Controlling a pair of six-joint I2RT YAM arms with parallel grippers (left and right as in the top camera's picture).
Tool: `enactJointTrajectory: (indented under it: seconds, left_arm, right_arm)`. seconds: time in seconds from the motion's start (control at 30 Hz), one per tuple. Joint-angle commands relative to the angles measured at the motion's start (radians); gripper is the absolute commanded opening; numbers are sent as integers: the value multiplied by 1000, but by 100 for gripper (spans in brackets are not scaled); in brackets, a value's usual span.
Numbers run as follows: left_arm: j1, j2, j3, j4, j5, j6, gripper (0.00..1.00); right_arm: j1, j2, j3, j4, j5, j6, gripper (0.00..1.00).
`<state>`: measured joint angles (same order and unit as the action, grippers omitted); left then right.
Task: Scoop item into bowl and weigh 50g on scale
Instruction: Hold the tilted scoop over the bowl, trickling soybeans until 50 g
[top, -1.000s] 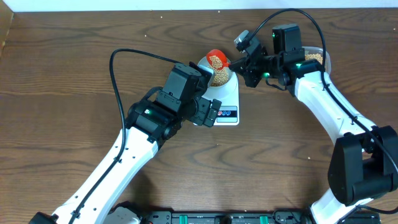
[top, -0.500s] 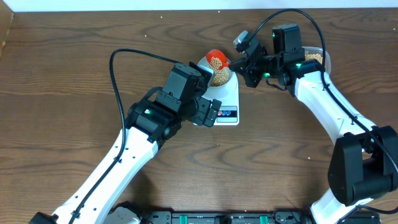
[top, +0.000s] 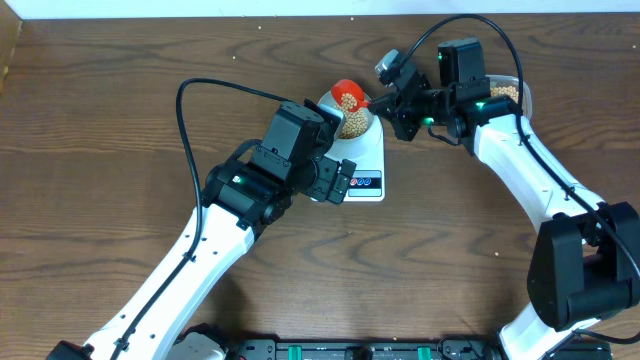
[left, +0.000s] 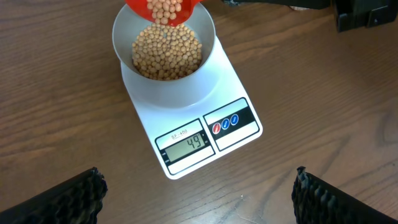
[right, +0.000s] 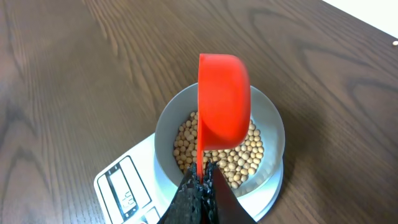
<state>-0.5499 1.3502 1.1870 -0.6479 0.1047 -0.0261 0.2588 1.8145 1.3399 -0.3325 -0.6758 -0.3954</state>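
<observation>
A pale bowl (left: 163, 53) (right: 219, 146) of tan-yellow beans (left: 168, 53) (right: 239, 152) rests on the white scale (left: 193, 134) (top: 365, 160); its display (left: 185, 144) reads 49. My right gripper (right: 200, 180) (top: 385, 100) is shut on the handle of a red scoop (right: 222, 99) (left: 163, 9) (top: 347, 96), tilted on its side over the bowl with beans in it. My left gripper (left: 199, 196) hovers open over the left side of the scale, nothing between its fingers.
A clear container (top: 505, 92) with more beans stands at the back right, partly behind the right arm. The left arm (top: 260, 180) crosses the table beside the scale's left edge.
</observation>
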Motion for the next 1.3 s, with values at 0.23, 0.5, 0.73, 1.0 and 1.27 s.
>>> enactJointTrajectory:
  seconds: [0.23, 0.5, 0.73, 1.0, 1.27]
  left_arm:
    - [5, 3, 4, -3, -9, -5, 98]
    - [5, 3, 4, -3, -9, -5, 98]
    - [5, 3, 4, -3, -9, -5, 98]
    - [5, 3, 4, -3, -9, -5, 98]
    - [5, 3, 4, -3, -9, -5, 98]
  right_arm:
    - [5, -25, 9, -1, -3, -13, 1]
    - [5, -25, 9, -1, -4, -10, 1]
    - [4, -25, 9, 0, -3, 16, 1]
    - [4, -25, 9, 0, -3, 16, 1]
    - [4, -25, 9, 0, -3, 12, 1]
